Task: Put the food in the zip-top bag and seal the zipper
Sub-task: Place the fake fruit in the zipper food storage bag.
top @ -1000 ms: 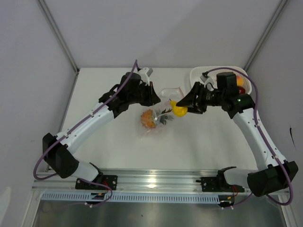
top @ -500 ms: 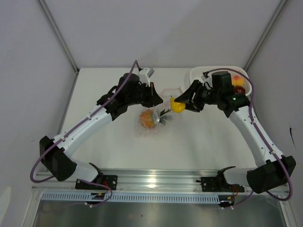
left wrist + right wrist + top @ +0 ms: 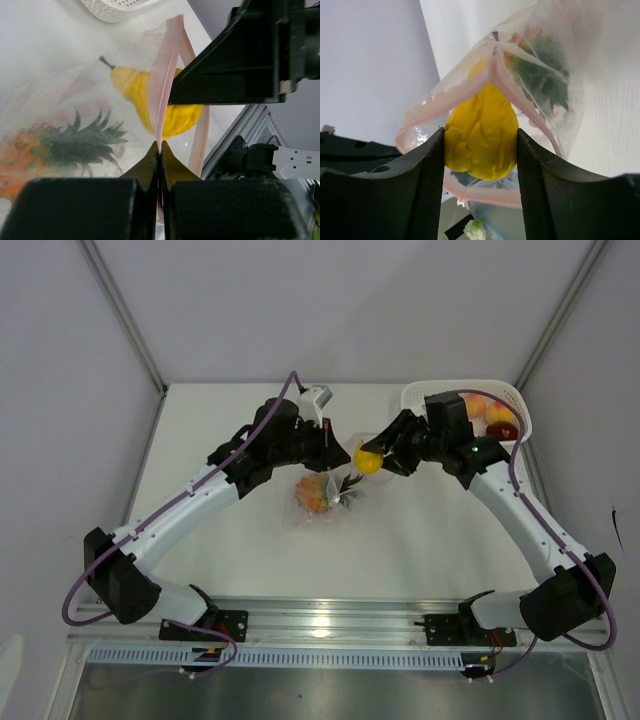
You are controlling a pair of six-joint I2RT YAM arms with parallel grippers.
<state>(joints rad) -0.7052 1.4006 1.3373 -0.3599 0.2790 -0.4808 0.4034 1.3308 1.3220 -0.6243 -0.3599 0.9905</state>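
The yellow fruit (image 3: 481,135) is a smooth, lumpy, bright lemon-yellow piece with a short dark stem. I hold it clamped between my right fingers (image 3: 427,170), one pressed to each flank, up off the desk (image 3: 250,550) right at the mouth of the bag (image 3: 300,517). From my right wrist, the pink zipper (image 3: 465,87) runs across the fruit's upper part in two strips that meet at a corner above it. A third stretch of strip passes under the fruit, so the mouth gapes open around it. How far in the fruit sits, I cannot tell. The bag itself is clear, floppy and crinkled. Its mouth end is lifted and the rest sags down to the desk. Inside it lies the pineapple (image 3: 313,491), orange with a dark green spiky crown that points toward the mouth. My left fingers (image 3: 145,167) are pressed shut on one strip of the zipper, their tips meeting on the thin pink edge and holding that side of the mouth up. From that wrist, the strip rises straight from the pinch and crosses in front of the fruit. The two arms meet over the middle of the desk, with my fingers on both sides close together. The white mesh basket (image 3: 415,395) stands at the far right corner with pink-yellow peaches (image 3: 478,405) and a dark red apple (image 3: 503,430) in it.
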